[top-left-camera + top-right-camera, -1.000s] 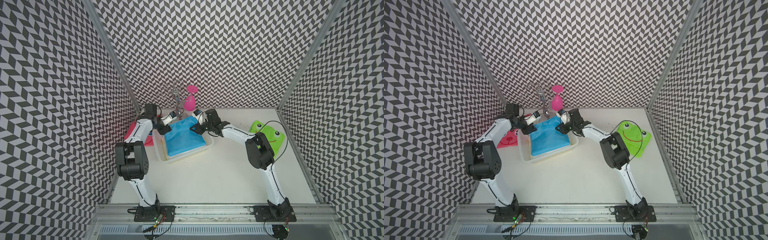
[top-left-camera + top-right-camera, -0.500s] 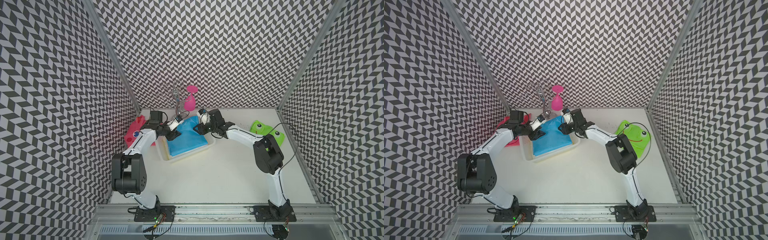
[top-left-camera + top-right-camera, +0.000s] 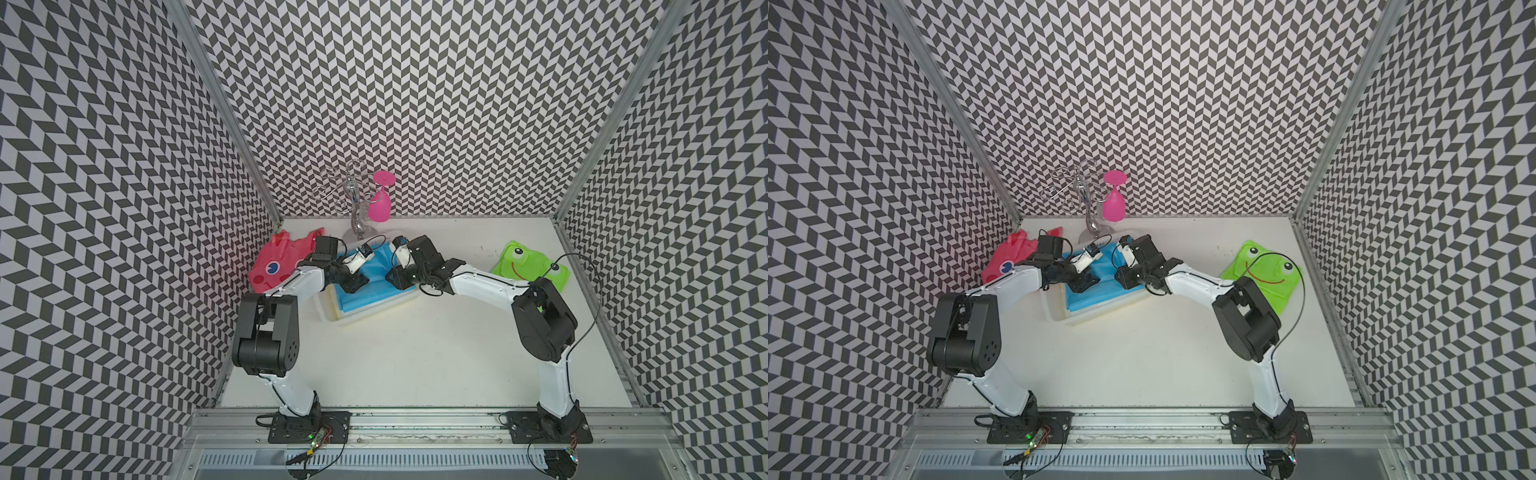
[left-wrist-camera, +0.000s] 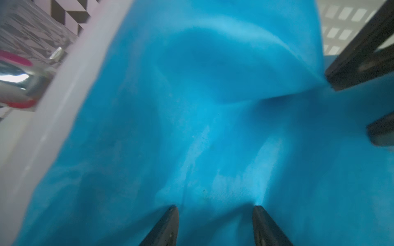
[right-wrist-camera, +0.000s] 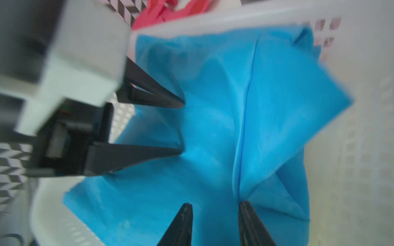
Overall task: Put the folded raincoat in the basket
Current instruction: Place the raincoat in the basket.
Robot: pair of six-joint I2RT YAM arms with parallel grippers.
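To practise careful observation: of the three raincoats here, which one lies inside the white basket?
The blue raincoat: it alone lies in the white basket. The pink raincoat and the green frog-faced raincoat both lie outside it.

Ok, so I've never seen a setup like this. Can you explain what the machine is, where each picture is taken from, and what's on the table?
Two robot arms, a left arm and a right arm, are fixed at the near edge of a white table; each ends in a two-fingered gripper. Two pictures look down from overhead, nearly identical. The other two come from wrist cameras: one looks past the left gripper, one past the right gripper. A blue raincoat lies in a white basket. Both grippers are open, fingertips pressed onto it; I see no firm pinch. A pink raincoat and a green frog raincoat lie outside the basket, and a metal rack holding a pink glass stands at the back.
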